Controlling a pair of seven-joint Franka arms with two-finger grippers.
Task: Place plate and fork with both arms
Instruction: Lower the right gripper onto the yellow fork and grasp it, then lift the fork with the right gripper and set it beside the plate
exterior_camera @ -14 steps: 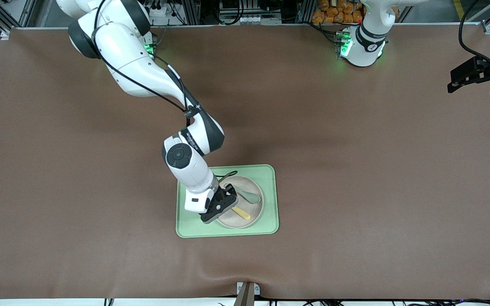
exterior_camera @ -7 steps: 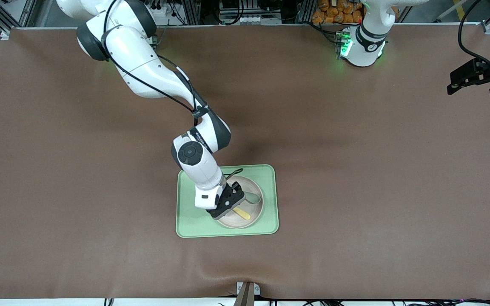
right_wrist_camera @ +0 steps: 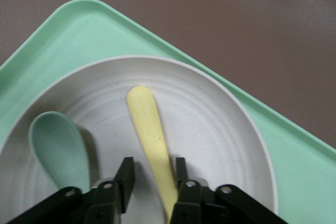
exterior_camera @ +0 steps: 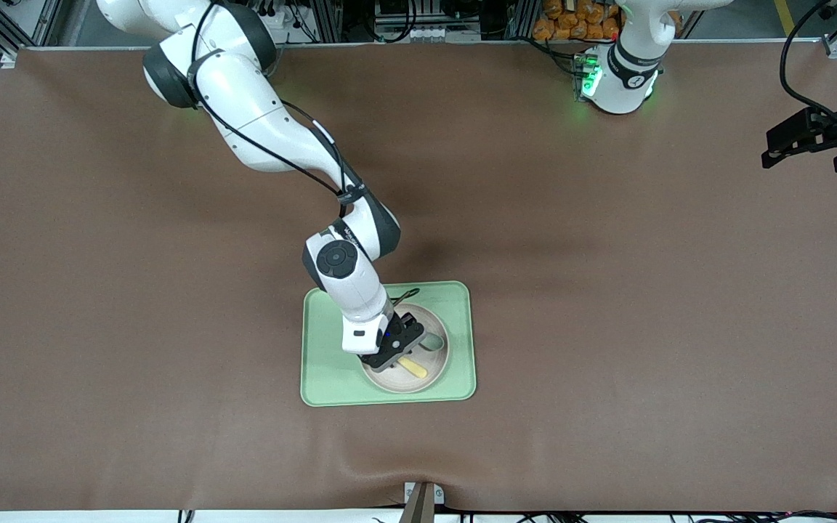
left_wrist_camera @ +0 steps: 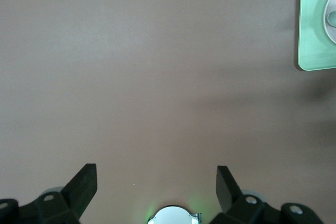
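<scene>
No readable text, label, brand name, number or sign appears in any of the three views. The right arm [exterior_camera: 273,138] carries a small dark marking on its white casing near the wrist, and the left arm's base [exterior_camera: 618,76], at the table's edge by the robots, has a dark band with a faint mark, but both are too small to make out. The tray [exterior_camera: 324,378], plate [exterior_camera: 433,374], fork [right_wrist_camera: 152,140] and spoon [right_wrist_camera: 60,150] bear no lettering.
</scene>
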